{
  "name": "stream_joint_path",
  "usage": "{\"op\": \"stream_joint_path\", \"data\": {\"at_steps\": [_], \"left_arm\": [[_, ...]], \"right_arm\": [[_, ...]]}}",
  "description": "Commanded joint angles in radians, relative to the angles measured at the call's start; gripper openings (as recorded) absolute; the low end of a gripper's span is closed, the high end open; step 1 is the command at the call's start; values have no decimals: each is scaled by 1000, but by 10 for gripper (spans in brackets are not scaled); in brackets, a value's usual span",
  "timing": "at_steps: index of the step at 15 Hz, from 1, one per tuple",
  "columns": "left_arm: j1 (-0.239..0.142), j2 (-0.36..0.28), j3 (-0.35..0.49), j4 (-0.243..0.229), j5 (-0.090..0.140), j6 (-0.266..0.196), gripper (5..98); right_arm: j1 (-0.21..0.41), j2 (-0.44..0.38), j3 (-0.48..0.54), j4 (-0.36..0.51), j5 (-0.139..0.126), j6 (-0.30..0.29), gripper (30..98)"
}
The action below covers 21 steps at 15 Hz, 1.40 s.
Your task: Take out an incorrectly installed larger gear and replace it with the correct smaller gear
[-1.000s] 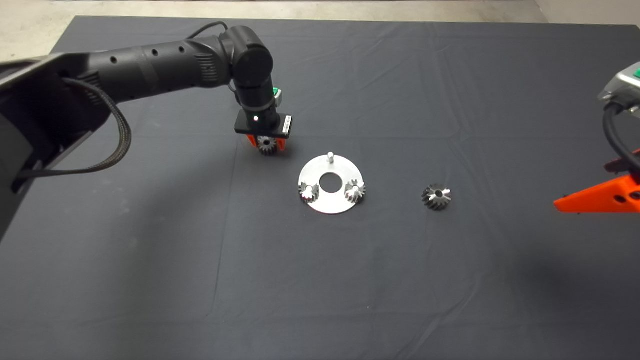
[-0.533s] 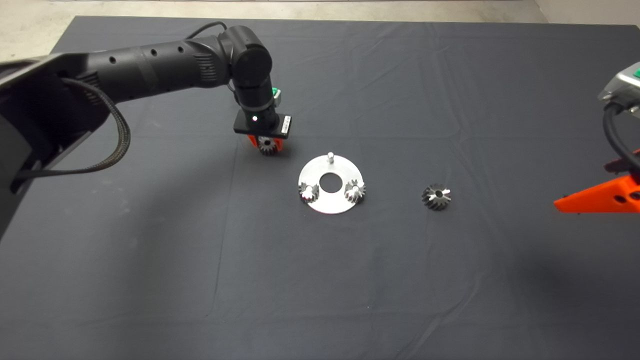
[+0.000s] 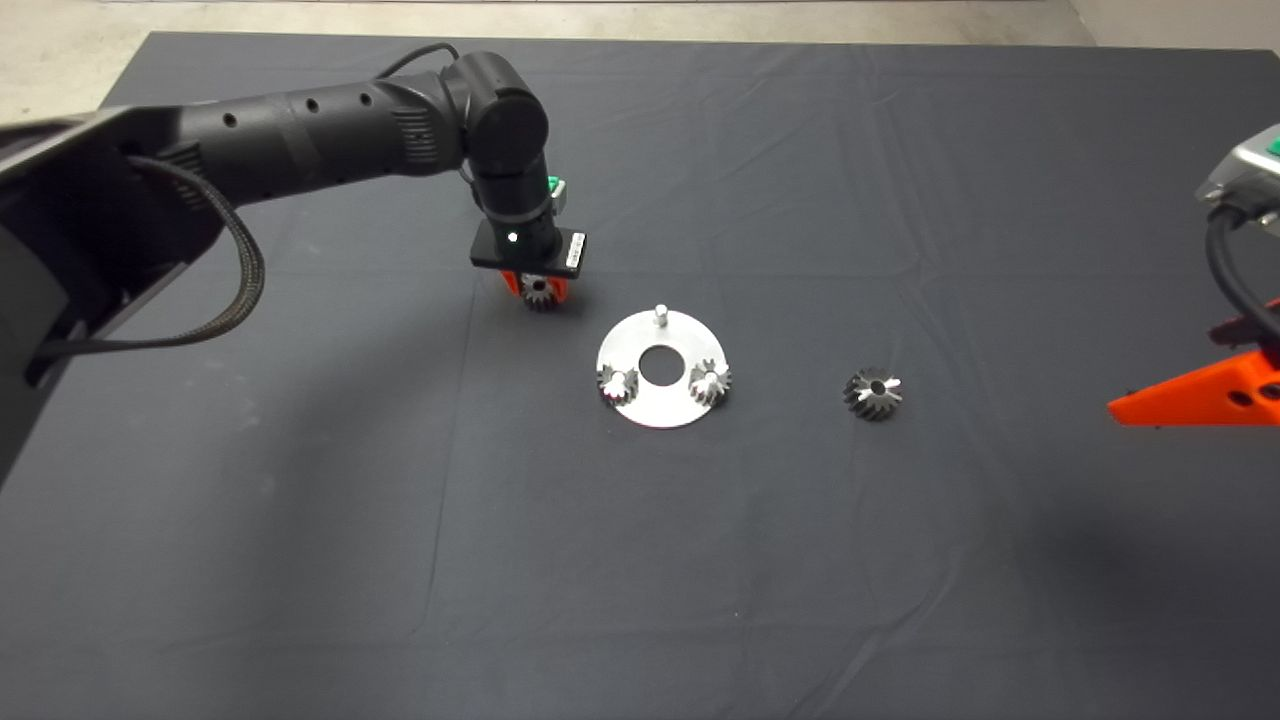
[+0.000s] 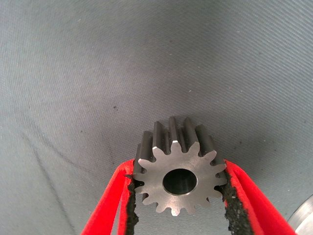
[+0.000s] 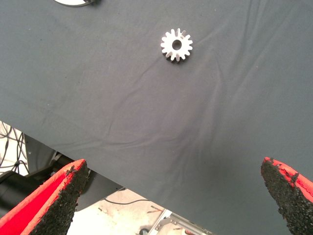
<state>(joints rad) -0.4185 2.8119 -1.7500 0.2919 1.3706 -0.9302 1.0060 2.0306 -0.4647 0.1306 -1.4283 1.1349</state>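
My left gripper (image 3: 541,290) is shut on the smaller gear (image 4: 178,171), a silvery gear with straight teeth and a dark centre hole. It holds the gear (image 3: 541,291) over the mat, just up and left of the round metal plate (image 3: 660,410). The plate carries two small gears with bright pins (image 3: 617,383) (image 3: 710,381) and one bare pin (image 3: 660,313) at its far edge. The larger gear (image 3: 873,392) lies on the mat to the right of the plate; the right wrist view shows the larger gear (image 5: 176,44) too. My right gripper (image 3: 1165,370) waits open at the right edge.
The dark mat (image 3: 640,580) covers the table, with light floor beyond its far edge. The plate has a large round hole (image 3: 659,365) in its middle. Under the mat's edge in the right wrist view, cables and floor (image 5: 127,200) show.
The left gripper has drifted very slightly right toward the plate with the smaller gear in it. The right arm, plate and larger gear have not moved.
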Motion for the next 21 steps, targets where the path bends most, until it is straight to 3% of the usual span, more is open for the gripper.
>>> {"op": "stream_joint_path", "data": {"at_steps": [1, 3, 5, 6, 8, 10, 13, 17, 21], "left_arm": [[-24, 7, 11, -10, 9, 19, 362], [-29, 7, 15, -11, 56, 19, 352], [-79, 7, 30, -38, 73, 21, 352], [-97, 5, 53, -82, 74, 21, 352], [-120, 8, 125, -117, 74, 19, 351], [-133, 8, 179, -125, 71, 12, 350], [-137, 14, 212, -168, 66, 9, 347], [-138, 72, 241, -174, 61, -2, 347], [-138, 99, 233, -172, 16, -1, 347]], "right_arm": [[16, 6, 0, 27, 2, 6, 933], [16, 6, 0, 27, 3, 6, 933], [11, 7, 0, 27, 2, 6, 933], [11, 7, 2, 27, 2, 6, 933], [11, 23, -6, 27, 0, 6, 933], [11, 50, -8, 27, -1, 6, 933], [11, 52, -11, 27, -1, 14, 933], [8, 55, -12, 27, -1, 14, 933], [2, 56, -14, 27, -1, 14, 933]]}}
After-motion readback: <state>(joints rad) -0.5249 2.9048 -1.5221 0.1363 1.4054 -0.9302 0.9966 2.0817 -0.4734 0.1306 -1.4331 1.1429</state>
